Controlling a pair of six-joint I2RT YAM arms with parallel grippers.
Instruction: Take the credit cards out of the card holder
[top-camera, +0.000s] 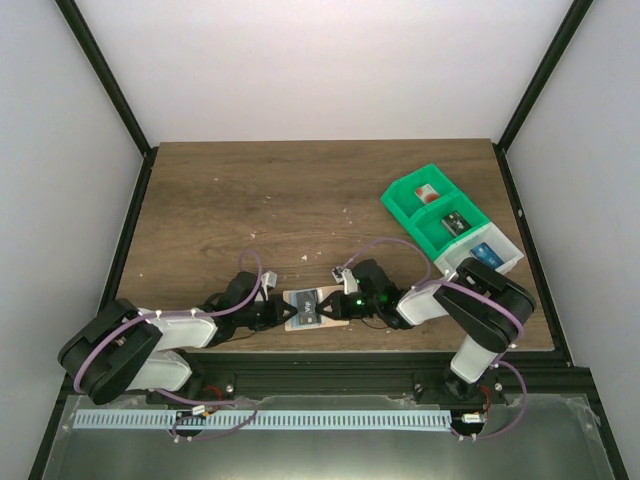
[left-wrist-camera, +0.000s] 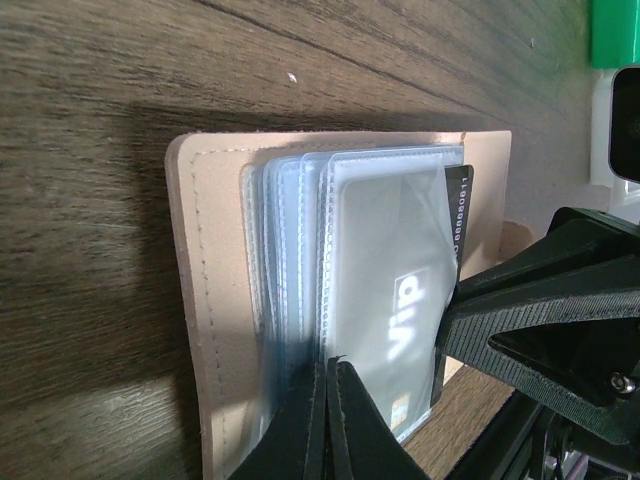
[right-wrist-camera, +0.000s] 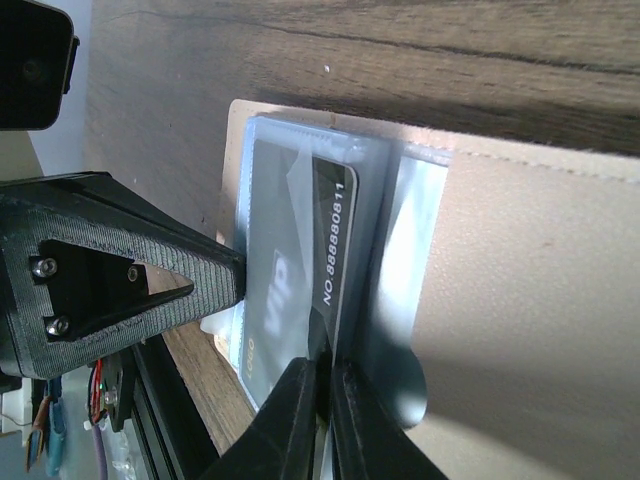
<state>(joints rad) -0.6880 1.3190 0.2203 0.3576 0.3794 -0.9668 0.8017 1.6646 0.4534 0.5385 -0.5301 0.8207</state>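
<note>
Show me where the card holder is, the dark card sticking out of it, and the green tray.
card holder (left-wrist-camera: 215, 300), left wrist view, on its bare tan flap.
dark card (right-wrist-camera: 335, 240), right wrist view, on its exposed numbered strip.
green tray (top-camera: 400, 207), top view, on its left wall.

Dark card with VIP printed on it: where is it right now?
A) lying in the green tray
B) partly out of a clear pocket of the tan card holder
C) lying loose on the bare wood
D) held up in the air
B: in the right wrist view the dark card has its numbered edge out of the clear pocket, the rest still under plastic in the card holder.
</note>
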